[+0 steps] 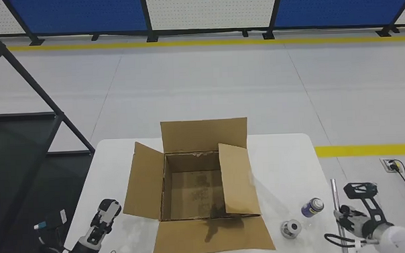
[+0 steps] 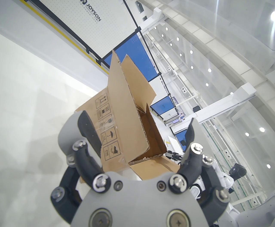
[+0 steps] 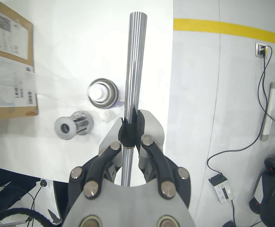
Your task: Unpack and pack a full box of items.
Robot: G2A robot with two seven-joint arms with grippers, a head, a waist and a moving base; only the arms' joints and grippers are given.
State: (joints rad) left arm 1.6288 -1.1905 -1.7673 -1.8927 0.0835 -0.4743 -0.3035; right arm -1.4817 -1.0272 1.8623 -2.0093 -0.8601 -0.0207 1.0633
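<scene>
Cardboard box (image 1: 203, 134), flaps open, is seen centre-frame in top view on white table (image 1: 284, 157). Steel rod (image 3: 135, 53) is clamped by R gripper (image 3: 131, 122) at lower right, w/ can (image 3: 103, 93) & flanged bushing (image 3: 73, 125) just beside. L gripper (image 2: 137, 121), lower left, is spread wide, empty.

One cardboard box (image 1: 213, 237), one steel rod (image 3: 135, 64), one can (image 3: 103, 94) and one flanged metal sleeve (image 3: 73, 128)

Grey floor (image 1: 187, 80), yellow line (image 1: 186, 42), blue-white partition panels (image 1: 78, 13) behind.
</scene>
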